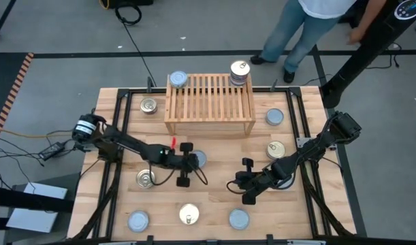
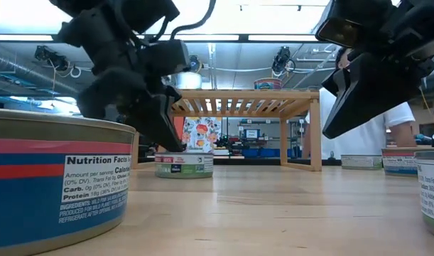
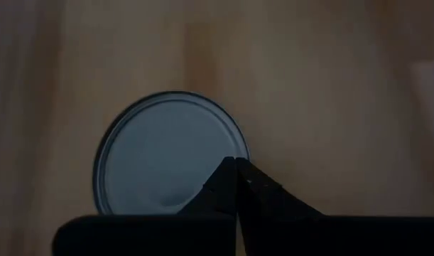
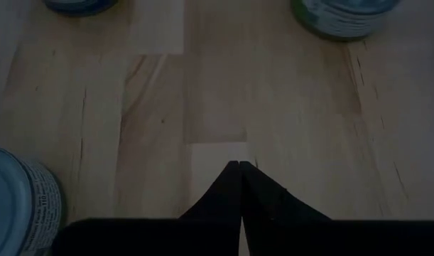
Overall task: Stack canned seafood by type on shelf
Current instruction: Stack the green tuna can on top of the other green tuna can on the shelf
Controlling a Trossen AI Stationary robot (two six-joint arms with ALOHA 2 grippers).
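The wooden shelf [image 1: 209, 102] stands at the table's far middle. On its slatted top sit a silvery-blue tin [image 1: 178, 79] and a stack of golden-lidded tins [image 1: 240, 71]. Other tins rest flat on the table, among them golden ones [image 1: 148, 105] [image 1: 146, 178] and blue ones [image 1: 274, 116] [image 1: 239, 219]. My left gripper [image 1: 194, 163] is shut and points down at a slant. Its tips [image 3: 236, 162] hang over the rim of a silvery-blue tin [image 3: 167, 153] in front of the shelf. My right gripper [image 4: 241, 165] is shut over bare wood, right of the middle [image 1: 245, 189]. My left gripper's shut tips come down at a slant from the table's left, over the edge of the tin's lid [image 3: 227, 146]. The tin stands flat on the table [image 2: 183, 162]. Whether the tips touch it, I cannot tell.
More tins lie along the near edge [image 1: 138, 220] [image 1: 188, 214], and one golden tin [image 1: 276, 150] sits close to the right arm. A person stands beyond the far right corner [image 1: 303, 34]. Bare wood lies between the two grippers.
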